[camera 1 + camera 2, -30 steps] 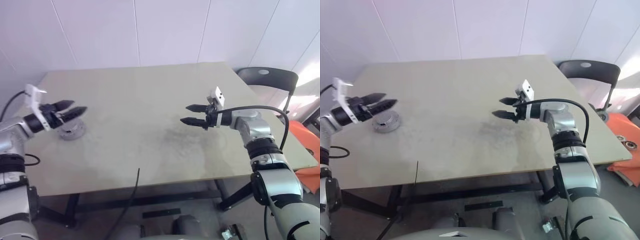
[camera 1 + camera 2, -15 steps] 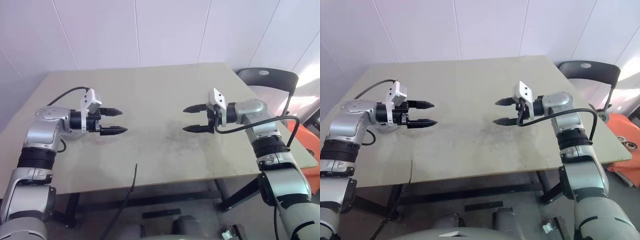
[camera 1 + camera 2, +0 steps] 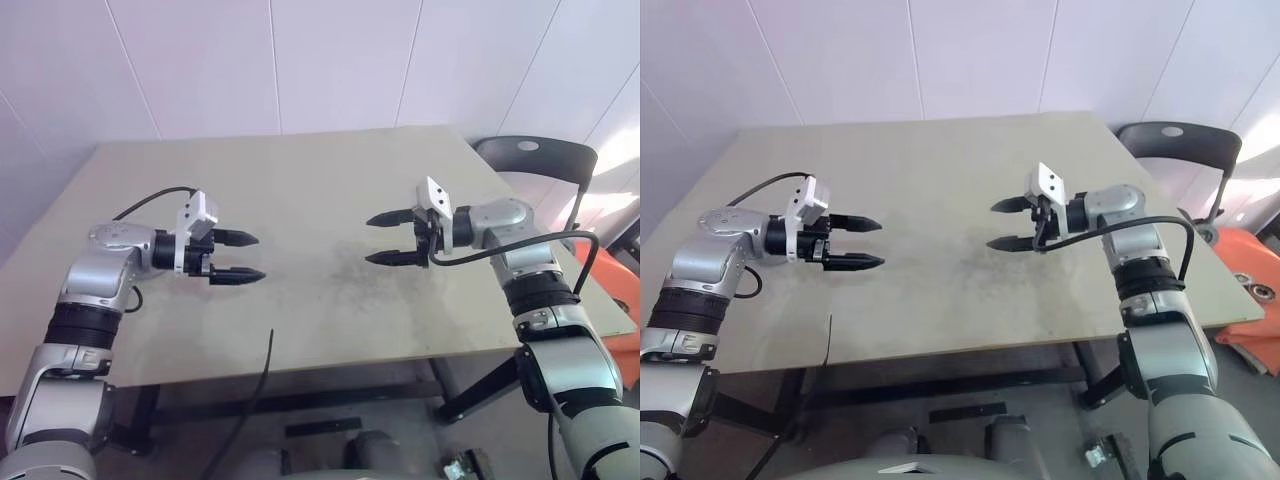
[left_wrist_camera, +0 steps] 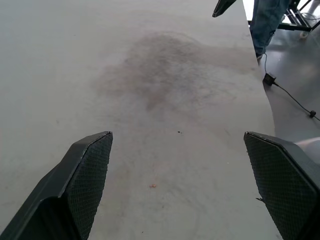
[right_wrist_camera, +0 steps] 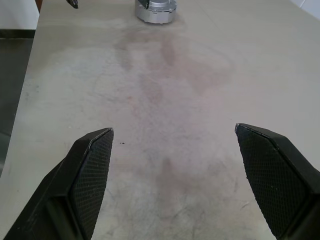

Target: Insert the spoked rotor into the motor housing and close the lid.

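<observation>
Grippers, left [image 3: 250,256] and right [image 3: 380,239], face across bare table [image 3: 320,180] (jaws spread, empty); chair [image 3: 535,160] beyond.

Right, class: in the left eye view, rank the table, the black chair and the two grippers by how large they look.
1. table
2. black chair, partly hidden behind the table
3. left gripper and right gripper: these look alike, so no ranking between them
</observation>
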